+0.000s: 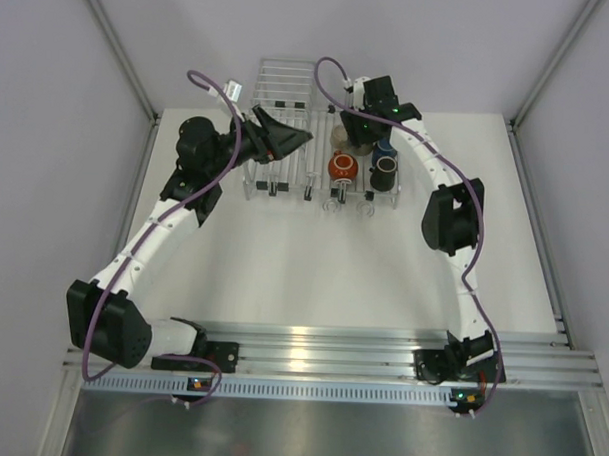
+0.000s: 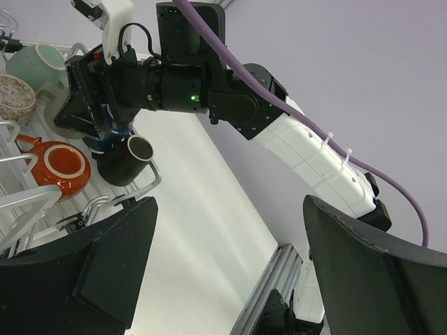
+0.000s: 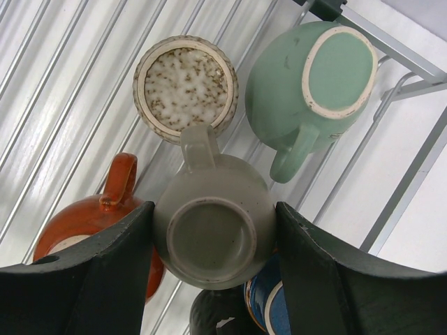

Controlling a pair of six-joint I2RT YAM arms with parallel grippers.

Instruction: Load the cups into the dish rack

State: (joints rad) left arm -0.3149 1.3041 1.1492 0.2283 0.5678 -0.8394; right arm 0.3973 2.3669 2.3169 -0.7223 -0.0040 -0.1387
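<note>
Olive-grey ceramic mug (image 3: 209,244), inverted, is pinched by your right gripper (image 3: 214,223); lower it level onto the silver wire dish rack (image 3: 391,44)

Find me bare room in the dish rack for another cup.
The left half of the dish rack is bare bars, beside the orange-red cup and beige cup, though the left gripper hovers above. The right end is crowded: mint cup, blue cup and brown cup.

Dish rack (image 3: 63,84): bright metal wire, I see shine on bars. Olive-grey cup (image 3: 209,241): ceramic, matt glaze, bare foot ring. Mint cup (image 3: 307,84): smooth satin glaze. Beige cup (image 3: 185,84): rough, speckled. Orange-red cup (image 3: 84,220): glossy. Right claw (image 3: 215,209) fingers (image 3: 91,286): matt black, looks like plastic to me. Table (image 1: 313,268): white, matt.
</note>
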